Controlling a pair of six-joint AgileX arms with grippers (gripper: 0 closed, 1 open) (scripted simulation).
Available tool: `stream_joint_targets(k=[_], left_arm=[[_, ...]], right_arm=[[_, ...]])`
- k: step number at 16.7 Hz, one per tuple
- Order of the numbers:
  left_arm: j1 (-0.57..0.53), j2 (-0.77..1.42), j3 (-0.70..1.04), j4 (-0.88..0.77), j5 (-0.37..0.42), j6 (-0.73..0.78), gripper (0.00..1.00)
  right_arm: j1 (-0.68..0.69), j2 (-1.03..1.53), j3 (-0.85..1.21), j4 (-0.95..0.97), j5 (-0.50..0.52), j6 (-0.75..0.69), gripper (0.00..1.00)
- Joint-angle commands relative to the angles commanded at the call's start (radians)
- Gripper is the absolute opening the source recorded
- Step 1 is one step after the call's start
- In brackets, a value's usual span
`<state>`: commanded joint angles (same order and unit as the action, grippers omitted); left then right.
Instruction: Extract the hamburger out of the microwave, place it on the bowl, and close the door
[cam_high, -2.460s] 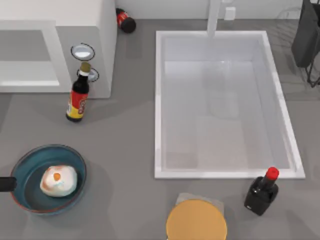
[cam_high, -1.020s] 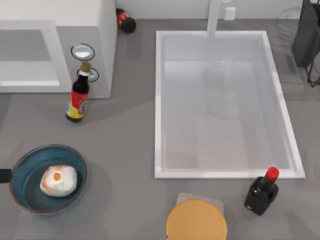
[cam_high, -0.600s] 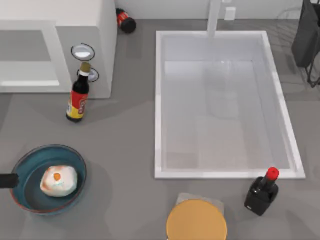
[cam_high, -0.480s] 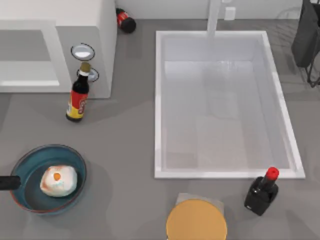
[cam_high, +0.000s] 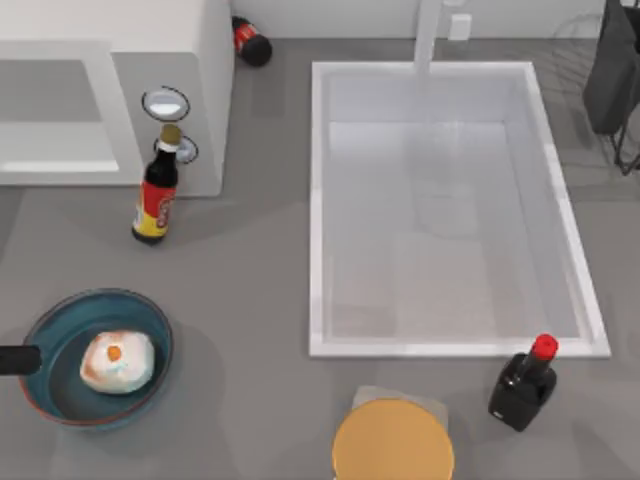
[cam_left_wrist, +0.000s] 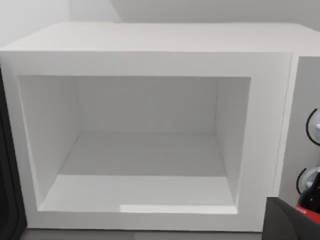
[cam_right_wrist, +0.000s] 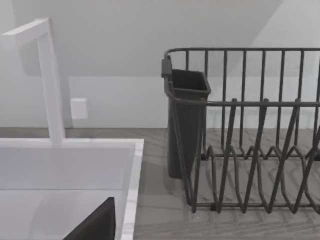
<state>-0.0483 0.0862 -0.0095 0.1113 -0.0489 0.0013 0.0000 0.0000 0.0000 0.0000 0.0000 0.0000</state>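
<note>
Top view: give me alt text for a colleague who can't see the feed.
The hamburger sits in the blue bowl at the table's front left, with a dark end effector tip at the bowl's left rim. Behind stands the white microwave, a sauce bottle before its knobs; a white sink lies to the right.

We see a big white box microwave (cam_left_wrist: 150, 65) that looks smooth and a bit shiny. The round blue bowl (cam_high: 60, 400) looks glossy, like glazed clay. The flat grey worktop (cam_high: 240, 300) is matt. The dark wire dish rack (cam_right_wrist: 250, 150) looks like thin metal. The white sink (cam_high: 450, 340) is smooth.
</note>
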Motion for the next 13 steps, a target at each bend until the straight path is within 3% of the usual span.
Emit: stream_joint_targets(k=[6, 13], left_arm=[[-0.027, 0.221, 0.067, 0.127, -0.027, 0.003, 0.00], [-0.016, 0.255, 0.090, 0.137, -0.022, 0.016, 0.00]], right_arm=[[0.000, 0.000, 0.000, 0.000, 0.000, 0.000, 1.00], [0.000, 0.000, 0.000, 0.000, 0.000, 0.000, 1.00]])
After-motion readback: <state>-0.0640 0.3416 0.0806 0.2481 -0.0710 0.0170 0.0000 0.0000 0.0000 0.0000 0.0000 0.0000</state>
